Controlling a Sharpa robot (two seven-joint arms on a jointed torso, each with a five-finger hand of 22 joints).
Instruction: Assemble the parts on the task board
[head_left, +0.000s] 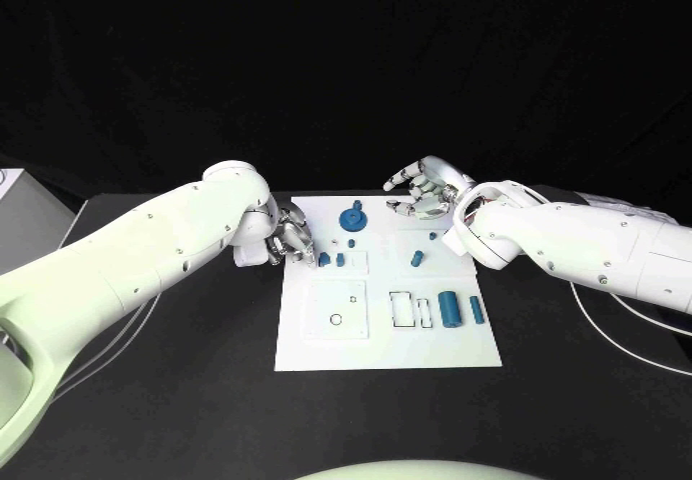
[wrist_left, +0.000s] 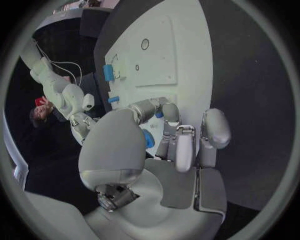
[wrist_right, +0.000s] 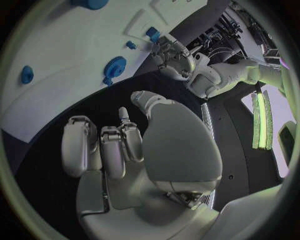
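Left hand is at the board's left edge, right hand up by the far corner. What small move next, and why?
Probably ease the left hand open to let go of the small blue piece at its fingertips; it seems to hold it now. The right hand hovers with fingers spread past the task board.

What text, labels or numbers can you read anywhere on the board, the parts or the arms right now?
None can be read.
Task board: printed outlines only, no letters or numbers legible.
Blue parts, such as the gear-shaped piece: no markings visible.
Left hand and right hand: no label or brand legible.
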